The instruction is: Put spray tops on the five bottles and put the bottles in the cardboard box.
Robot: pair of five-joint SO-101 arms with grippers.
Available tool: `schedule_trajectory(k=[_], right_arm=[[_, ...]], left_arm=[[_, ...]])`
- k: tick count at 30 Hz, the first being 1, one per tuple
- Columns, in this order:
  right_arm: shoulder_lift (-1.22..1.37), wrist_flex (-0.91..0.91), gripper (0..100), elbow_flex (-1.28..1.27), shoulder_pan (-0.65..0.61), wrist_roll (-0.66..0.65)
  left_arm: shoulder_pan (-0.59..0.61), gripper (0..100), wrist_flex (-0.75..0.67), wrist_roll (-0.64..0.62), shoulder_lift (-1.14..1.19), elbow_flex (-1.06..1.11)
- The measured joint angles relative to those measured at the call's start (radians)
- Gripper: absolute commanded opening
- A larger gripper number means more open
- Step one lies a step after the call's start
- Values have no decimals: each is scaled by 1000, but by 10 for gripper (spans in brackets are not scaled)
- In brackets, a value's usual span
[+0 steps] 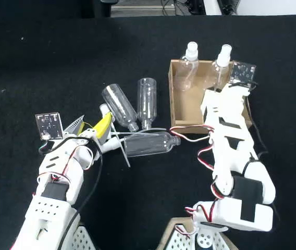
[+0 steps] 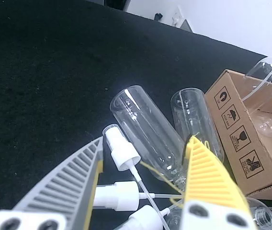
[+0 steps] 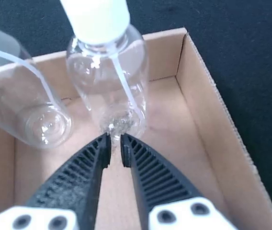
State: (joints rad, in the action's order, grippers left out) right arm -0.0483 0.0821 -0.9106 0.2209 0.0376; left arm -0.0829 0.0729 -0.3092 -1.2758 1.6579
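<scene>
Two capped bottles point(image 1: 189, 65) point(image 1: 222, 62) stand in the cardboard box point(image 1: 173, 99). My right gripper point(image 3: 116, 143) hangs shut and empty inside the box point(image 3: 198, 120), just short of the nearer capped bottle point(image 3: 109, 81); the other bottle point(image 3: 26, 110) stands beside it. Three uncapped clear bottles point(image 1: 119, 107) point(image 1: 147, 101) point(image 1: 150, 143) lie on the black table. My left gripper point(image 2: 145, 141) is open above three loose white spray tops point(image 2: 121, 153) point(image 2: 119, 195) point(image 2: 143, 218), holding nothing. Two of the lying bottles point(image 2: 148, 127) point(image 2: 196, 120) are just beyond its fingertips.
The right arm point(image 1: 226, 130) stretches over the box's right side. The box's outer wall point(image 2: 243, 134) is to one side of the lying bottles. Bare black table point(image 1: 59, 62) spreads at the far left and at the front centre.
</scene>
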Motion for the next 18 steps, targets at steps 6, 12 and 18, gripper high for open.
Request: schedule_trajectory(k=[6, 12, 18], right_arm=[[-6, -14, 11, 0, 23, -2], [-149, -325, 11, 32, 68, 0], [-181, -710, 11, 272, 48, -12]], left_arm=[[0, 266, 0, 0, 0, 0], [0, 266, 0, 0, 0, 0], [0, 266, 0, 0, 0, 0]])
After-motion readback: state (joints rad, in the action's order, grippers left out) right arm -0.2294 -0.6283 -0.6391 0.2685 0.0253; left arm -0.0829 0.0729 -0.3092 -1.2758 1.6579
